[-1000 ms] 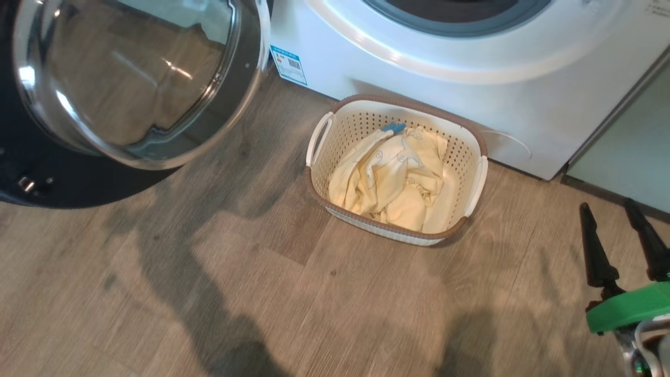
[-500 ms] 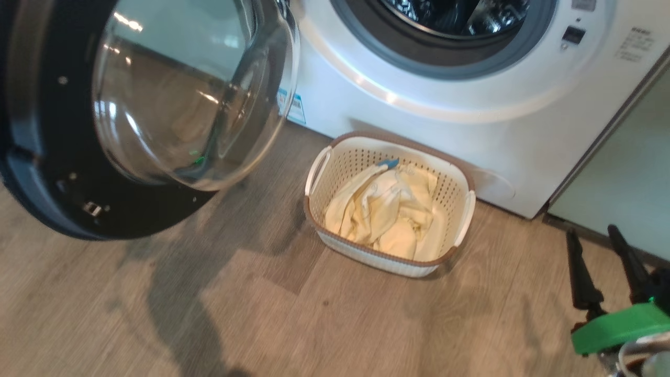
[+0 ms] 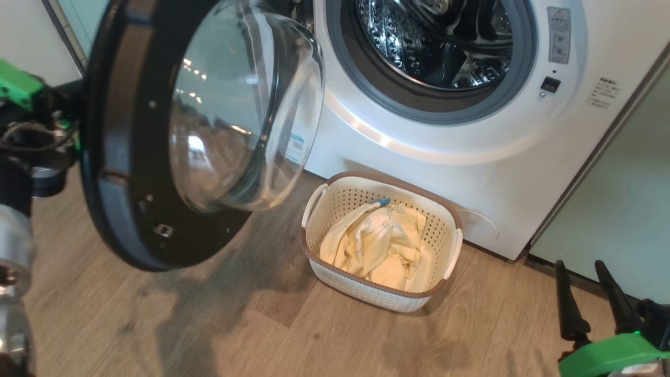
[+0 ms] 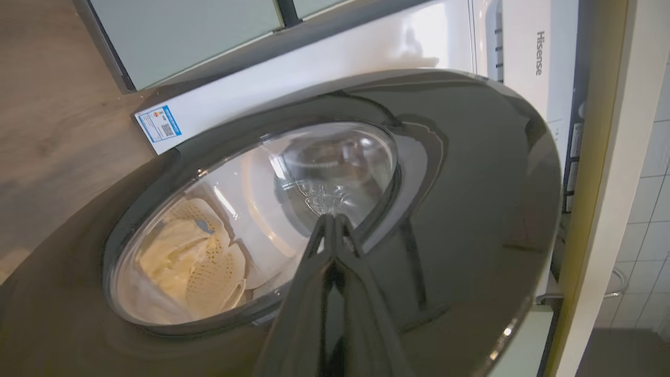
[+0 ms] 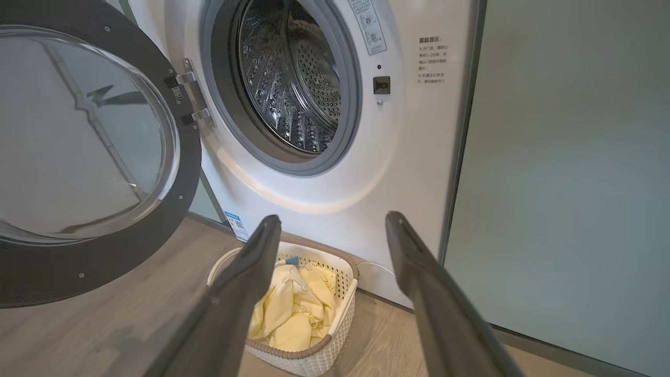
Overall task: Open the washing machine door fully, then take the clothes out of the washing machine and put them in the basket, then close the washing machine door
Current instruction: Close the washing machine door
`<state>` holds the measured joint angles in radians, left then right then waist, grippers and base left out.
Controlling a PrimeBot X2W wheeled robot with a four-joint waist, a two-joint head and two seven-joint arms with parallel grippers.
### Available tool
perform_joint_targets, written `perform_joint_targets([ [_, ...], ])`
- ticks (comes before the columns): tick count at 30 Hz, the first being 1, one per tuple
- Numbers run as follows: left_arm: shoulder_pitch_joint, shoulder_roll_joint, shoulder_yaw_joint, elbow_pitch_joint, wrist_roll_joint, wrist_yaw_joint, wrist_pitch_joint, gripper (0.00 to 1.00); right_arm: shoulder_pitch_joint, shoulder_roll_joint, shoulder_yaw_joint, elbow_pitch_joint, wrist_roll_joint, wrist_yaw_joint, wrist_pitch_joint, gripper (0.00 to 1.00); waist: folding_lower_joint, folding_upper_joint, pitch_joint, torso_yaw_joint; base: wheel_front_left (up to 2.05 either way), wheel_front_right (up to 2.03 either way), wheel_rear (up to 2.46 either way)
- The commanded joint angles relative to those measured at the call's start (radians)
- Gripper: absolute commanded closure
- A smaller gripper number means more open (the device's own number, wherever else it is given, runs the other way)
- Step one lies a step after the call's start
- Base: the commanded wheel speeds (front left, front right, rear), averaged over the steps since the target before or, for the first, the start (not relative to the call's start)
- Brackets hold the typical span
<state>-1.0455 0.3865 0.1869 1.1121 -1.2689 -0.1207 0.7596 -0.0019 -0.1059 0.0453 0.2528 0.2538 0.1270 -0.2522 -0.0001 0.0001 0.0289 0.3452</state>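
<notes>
The washing machine door (image 3: 125,220) stands open to the left of the white washing machine (image 3: 419,173), its glass bowl bulging toward the basket. The drum (image 5: 293,89) shows bare steel. Pale yellow clothes (image 3: 374,246) lie in the cream basket (image 3: 366,293) on the floor under the opening. My left gripper (image 4: 331,220) is shut on nothing, its tips at the door's glossy black outer face (image 4: 471,209) by the glass edge; I cannot tell if they touch. My right gripper (image 3: 580,266) hangs open and empty to the right of the basket (image 5: 314,358) and points at the machine (image 5: 408,157).
Pale green cabinet panels (image 3: 617,199) flank the machine on the right. My left arm (image 3: 26,131) sits behind the door at the far left. Wood-look floor (image 3: 235,324) spreads in front of the basket. A tiled wall (image 4: 649,209) lies beyond the door's edge.
The head camera has tilted up, so the drum opening and my left arm behind the door have come into view. The door looks more edge-on. The right gripper stays open.
</notes>
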Motion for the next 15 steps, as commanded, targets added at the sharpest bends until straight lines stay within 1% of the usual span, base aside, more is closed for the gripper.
perform_joint_targets([
  [1,-0.01,0.024,0.0,-0.047,-0.006,-0.007,0.017,1.0,-0.014,-0.003,0.017,-0.028,-0.004,0.004,-0.01,0.0,0.0001,-0.0001,-0.006,-0.003,0.0,0.0,0.0],
  [7,0.022,-0.04,-0.028,-0.096,-0.005,-0.008,0.049,1.0,-0.007,0.006,0.013,-0.028,-0.002,0.004,-0.01,0.0,0.0001,-0.0001,-0.018,-0.017,0.0,0.0,0.0],
  [11,0.057,-0.067,-0.038,-0.135,-0.007,-0.008,0.064,1.0,-0.005,0.009,0.006,-0.03,-0.002,0.004,-0.01,0.0,0.0001,-0.0001,-0.022,-0.039,0.0,0.0,0.0],
  [15,0.089,-0.107,-0.045,-0.184,-0.016,-0.004,0.076,1.0,-0.002,0.01,-0.005,-0.031,-0.004,0.004,-0.01,0.0,0.0001,-0.0001,-0.025,-0.064,0.0,0.0,0.0],
])
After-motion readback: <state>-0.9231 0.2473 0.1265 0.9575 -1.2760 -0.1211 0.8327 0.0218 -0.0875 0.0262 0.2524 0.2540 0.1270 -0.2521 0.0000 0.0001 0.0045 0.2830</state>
